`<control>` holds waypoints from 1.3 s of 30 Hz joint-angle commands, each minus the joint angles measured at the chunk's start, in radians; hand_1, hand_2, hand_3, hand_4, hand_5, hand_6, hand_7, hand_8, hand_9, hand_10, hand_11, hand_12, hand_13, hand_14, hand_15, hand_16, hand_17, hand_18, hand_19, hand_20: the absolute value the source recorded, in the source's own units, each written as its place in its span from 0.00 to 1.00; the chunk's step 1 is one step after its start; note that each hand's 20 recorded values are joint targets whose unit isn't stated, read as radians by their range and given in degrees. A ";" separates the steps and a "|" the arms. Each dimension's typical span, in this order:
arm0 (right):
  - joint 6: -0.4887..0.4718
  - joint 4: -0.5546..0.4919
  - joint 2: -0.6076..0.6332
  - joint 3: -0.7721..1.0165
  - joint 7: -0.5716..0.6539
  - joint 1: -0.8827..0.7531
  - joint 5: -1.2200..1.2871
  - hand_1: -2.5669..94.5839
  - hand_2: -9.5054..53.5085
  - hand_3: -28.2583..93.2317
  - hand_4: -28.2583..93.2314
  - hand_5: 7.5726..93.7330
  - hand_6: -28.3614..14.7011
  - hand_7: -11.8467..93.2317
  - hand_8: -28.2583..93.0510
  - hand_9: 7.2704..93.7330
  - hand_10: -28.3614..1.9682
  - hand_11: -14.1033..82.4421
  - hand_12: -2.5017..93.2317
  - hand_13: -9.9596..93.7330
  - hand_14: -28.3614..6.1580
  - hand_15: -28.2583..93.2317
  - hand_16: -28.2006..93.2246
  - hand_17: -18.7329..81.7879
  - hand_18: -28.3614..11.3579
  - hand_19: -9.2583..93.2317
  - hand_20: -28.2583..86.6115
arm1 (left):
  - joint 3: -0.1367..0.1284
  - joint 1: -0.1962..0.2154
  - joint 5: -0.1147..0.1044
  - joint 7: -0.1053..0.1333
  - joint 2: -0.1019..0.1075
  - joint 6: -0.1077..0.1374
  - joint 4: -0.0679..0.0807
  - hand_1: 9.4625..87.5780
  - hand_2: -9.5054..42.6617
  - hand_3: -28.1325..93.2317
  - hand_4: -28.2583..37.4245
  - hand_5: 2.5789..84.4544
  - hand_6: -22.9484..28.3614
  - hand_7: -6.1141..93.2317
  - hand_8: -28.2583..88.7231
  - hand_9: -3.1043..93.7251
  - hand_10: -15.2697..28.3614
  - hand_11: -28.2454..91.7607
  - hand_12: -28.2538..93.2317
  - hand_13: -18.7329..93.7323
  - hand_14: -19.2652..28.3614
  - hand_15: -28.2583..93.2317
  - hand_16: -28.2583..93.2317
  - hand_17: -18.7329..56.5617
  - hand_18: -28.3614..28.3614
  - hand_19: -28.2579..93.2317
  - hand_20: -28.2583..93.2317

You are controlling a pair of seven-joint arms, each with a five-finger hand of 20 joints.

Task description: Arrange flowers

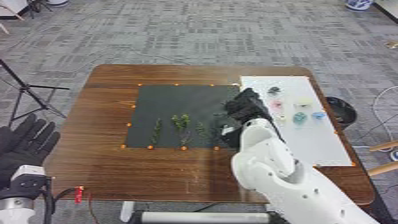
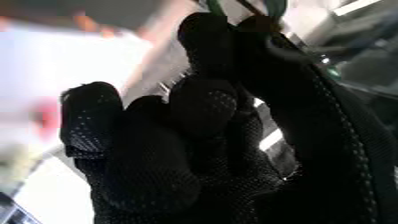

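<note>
My right hand point(image 1: 246, 106) is above the seam between the black mat point(image 1: 169, 97) and the white sheet point(image 1: 329, 145). In the right wrist view, the same hand point(image 2: 206, 107) pinches a green stem point(image 2: 216, 7) between thumb and finger at their tips. Several green sprigs point(image 1: 181, 121) lie on the black mat. On the white sheet are a pink flower point(image 1: 277, 104), a pale yellow one point(image 1: 303, 105), a blue one point(image 1: 318, 115), a teal one point(image 1: 299, 118) and a dark one point(image 1: 274, 91). My left hand point(image 1: 28, 142) is open beyond the table's left edge, fingers straight.
Small orange markers point(image 1: 184, 148) edge the mat and sheet on the brown table point(image 1: 178, 175). A dark bin point(image 1: 341, 111) stands on the floor off the right edge. A black tripod point(image 1: 27, 86) is at the far left.
</note>
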 commanded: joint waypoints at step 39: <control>-0.429 -0.170 0.227 0.010 -0.148 -0.077 -0.012 0.35 0.27 0.78 0.12 0.65 0.41 0.31 0.20 0.80 0.29 0.43 0.29 0.85 0.54 0.83 0.55 0.59 0.07 0.94 0.44 | -0.018 0.038 -0.006 0.008 -0.011 0.002 -0.009 0.22 0.49 0.82 0.00 0.47 0.66 0.16 0.18 0.36 0.74 0.42 0.32 0.38 0.74 0.48 0.21 0.15 0.78 0.53 0.32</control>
